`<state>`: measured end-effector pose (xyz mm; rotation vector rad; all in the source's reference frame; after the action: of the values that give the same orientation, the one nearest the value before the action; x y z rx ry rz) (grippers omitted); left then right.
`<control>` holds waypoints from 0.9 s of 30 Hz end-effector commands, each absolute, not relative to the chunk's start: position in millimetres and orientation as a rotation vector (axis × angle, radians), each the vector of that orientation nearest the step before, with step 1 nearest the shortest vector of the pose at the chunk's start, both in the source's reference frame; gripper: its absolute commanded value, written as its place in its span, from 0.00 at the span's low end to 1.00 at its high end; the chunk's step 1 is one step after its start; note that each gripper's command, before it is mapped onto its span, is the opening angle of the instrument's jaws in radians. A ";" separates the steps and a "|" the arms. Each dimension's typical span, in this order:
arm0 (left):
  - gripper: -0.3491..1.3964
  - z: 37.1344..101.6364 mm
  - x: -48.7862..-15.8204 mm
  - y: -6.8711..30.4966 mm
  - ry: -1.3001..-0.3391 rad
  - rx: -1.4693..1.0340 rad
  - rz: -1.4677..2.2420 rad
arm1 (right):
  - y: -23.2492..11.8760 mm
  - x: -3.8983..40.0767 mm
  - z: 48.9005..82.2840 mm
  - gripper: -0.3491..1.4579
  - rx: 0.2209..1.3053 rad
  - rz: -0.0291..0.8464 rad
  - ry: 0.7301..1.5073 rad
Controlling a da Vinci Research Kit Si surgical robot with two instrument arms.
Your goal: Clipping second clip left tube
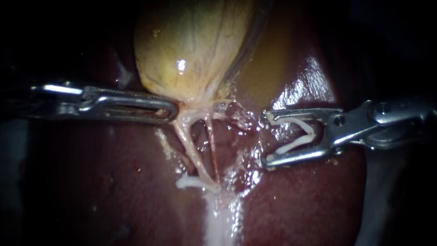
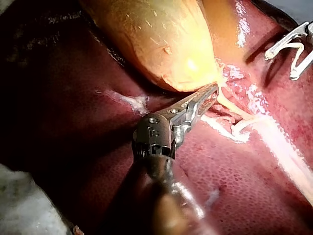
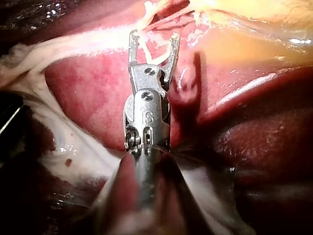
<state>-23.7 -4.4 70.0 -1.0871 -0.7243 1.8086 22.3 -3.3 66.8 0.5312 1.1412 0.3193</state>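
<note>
My left instrument [image 1: 172, 110] has its pincer closed on the neck of the yellow, bulging gallbladder [image 1: 191, 50], as far as I can tell, to keep the tubes stretched over the dark red liver [image 1: 309, 205]. The pale left tube [image 1: 189, 146] runs from that neck to a seated white clip [image 1: 189, 182]. My right instrument [image 1: 268, 139] stands well apart, its pincer spread wide around a bent white open clip [image 1: 296, 144], ready to straddle the tube.

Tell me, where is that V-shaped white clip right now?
In the endoscope view, the V-shaped white clip is held between the spread jaws of the right instrument, over the dark red liver, right of the two thin tubes.
</note>
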 end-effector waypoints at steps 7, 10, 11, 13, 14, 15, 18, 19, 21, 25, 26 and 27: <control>0.00 68.8 -24.5 -4.8 -0.725 -1.114 1.784 | -3.3 22.5 66.8 0.47 0.531 0.320 1.141; 0.00 68.9 -24.5 -4.8 -0.725 -1.117 1.782 | -3.3 22.6 66.8 0.47 0.530 0.321 1.141; 0.00 68.9 -24.5 -4.8 -0.725 -1.117 1.782 | -3.3 22.7 66.8 0.47 0.530 0.321 1.141; 0.00 68.9 -24.6 -4.7 -0.725 -1.117 1.782 | -3.5 23.1 66.8 0.47 0.528 0.322 1.140; 0.00 69.0 -24.6 -4.7 -0.725 -1.117 1.782 | -3.6 23.3 66.8 0.47 0.530 0.321 1.141; 0.00 69.1 -24.6 -4.6 -0.725 -1.117 1.782 | -3.7 23.7 66.9 0.47 0.530 0.320 1.141; 0.00 69.3 -24.7 -4.5 -0.725 -1.117 1.783 | -4.4 24.9 67.4 0.47 0.536 0.312 1.144; 0.00 69.3 -24.7 -4.5 -0.725 -1.117 1.783 | -4.6 25.4 67.6 0.47 0.540 0.315 1.144; 0.00 69.4 -24.7 -4.4 -0.728 -1.114 1.778 | -5.1 26.3 68.1 0.47 0.548 0.312 1.145; 0.00 69.4 -24.8 -4.4 -0.727 -1.114 1.778 | -6.2 28.2 69.2 0.47 0.557 0.312 1.146; 0.00 69.4 -24.8 -4.4 -0.727 -1.114 1.778 | -6.4 28.6 69.4 0.47 0.561 0.315 1.145; 0.00 69.4 -24.9 -4.4 -0.727 -1.114 1.778 | -6.5 28.9 69.7 0.47 0.561 0.313 1.146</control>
<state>-24.9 -4.4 69.4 -1.1161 -0.7279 1.7773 29.4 -6.7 70.0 0.5655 1.1462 0.3174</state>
